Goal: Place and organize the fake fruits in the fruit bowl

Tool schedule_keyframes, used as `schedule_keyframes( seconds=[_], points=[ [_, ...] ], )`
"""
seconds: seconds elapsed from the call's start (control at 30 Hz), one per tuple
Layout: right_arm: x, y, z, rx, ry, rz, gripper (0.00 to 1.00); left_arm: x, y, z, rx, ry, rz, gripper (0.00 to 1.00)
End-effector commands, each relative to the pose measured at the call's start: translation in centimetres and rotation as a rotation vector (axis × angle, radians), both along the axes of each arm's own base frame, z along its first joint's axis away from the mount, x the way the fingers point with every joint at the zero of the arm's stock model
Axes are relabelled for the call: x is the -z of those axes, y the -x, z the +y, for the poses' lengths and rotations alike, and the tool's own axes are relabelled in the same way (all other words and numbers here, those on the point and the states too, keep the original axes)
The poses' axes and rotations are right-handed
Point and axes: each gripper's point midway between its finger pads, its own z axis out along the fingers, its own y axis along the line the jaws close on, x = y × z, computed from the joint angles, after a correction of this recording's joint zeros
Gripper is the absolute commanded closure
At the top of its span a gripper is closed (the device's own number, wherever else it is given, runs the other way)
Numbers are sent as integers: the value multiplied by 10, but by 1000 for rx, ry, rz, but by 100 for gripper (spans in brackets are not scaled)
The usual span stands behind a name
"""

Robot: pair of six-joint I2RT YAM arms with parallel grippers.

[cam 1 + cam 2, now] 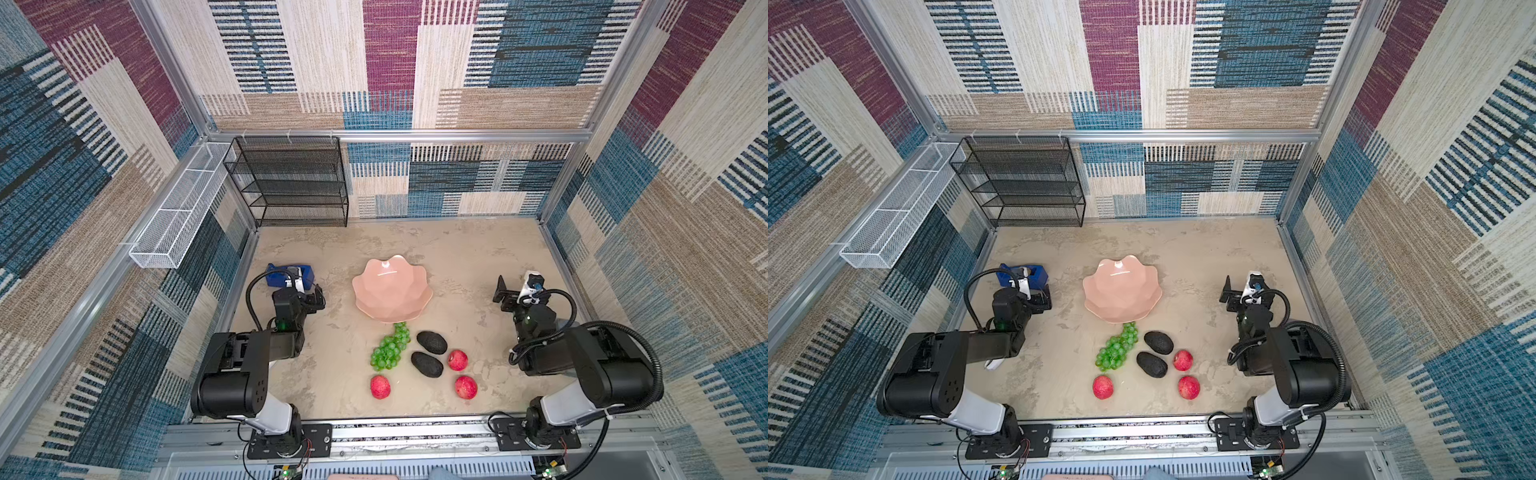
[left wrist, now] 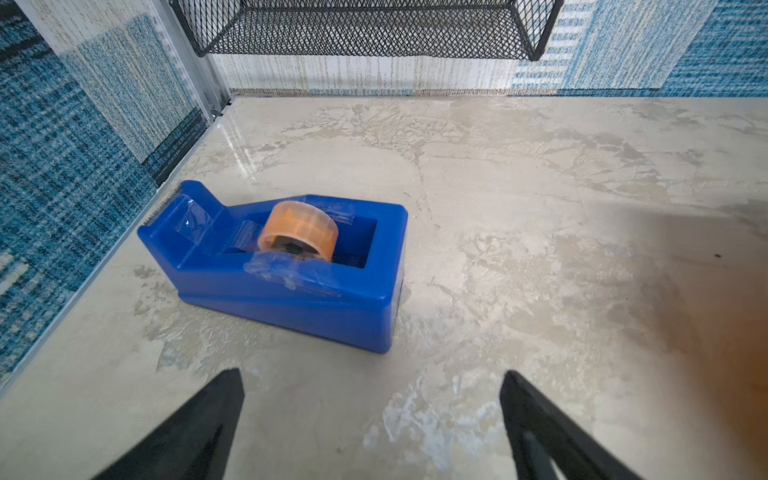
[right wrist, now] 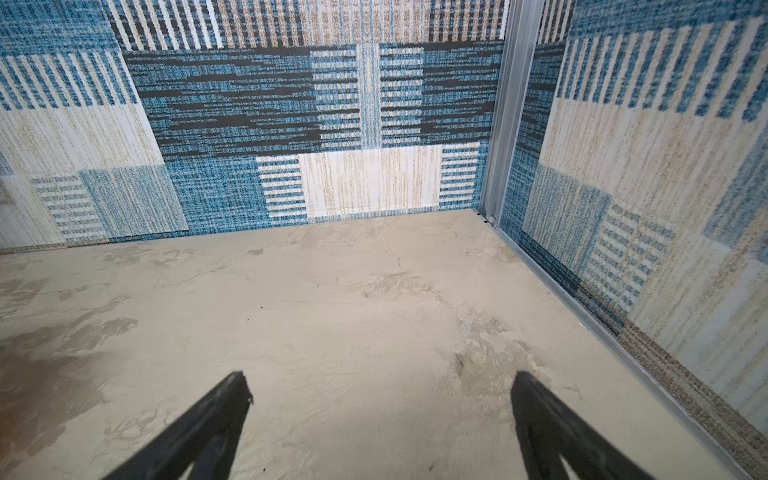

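In both top views the pale-pink fruit bowl [image 1: 390, 291] [image 1: 1121, 291] stands empty mid-table. In front of it lie the fake fruits: green grapes [image 1: 390, 349] touching the bowl's near rim, two dark avocados [image 1: 432, 342] [image 1: 427, 364], and three red apples [image 1: 458, 360] [image 1: 466, 387] [image 1: 380, 387]. My left gripper [image 1: 316, 297] [image 2: 371, 374] hovers left of the bowl, open and empty. My right gripper [image 1: 503, 296] [image 3: 380, 376] hangs to the bowl's right, open, with only bare table between its fingers. Neither wrist view shows any fruit.
A blue tape dispenser [image 2: 291, 282] [image 1: 286, 274] sits just beyond the left gripper near the left wall. A black mesh shelf [image 1: 291, 183] stands at the back left, and a white mesh basket [image 1: 178, 208] hangs on the left wall. Patterned walls enclose the table.
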Motion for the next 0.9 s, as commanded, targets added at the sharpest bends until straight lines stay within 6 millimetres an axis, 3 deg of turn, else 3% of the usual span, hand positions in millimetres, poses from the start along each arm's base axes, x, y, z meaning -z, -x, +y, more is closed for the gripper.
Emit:
schedule_keyframes(
  seconds=[0.0, 0.83, 0.87],
  points=[
    [-4, -1, -1, 3, -11, -16, 0, -5, -2, 0, 0, 6, -19, 1],
    [-7, 2, -5, 26, -27, -24, 0, -4, -1, 1, 13, 32, -22, 0],
    [-11, 6, -5, 26, -19, -49, 0, -5, -1, 2, 13, 33, -25, 4]
  ],
)
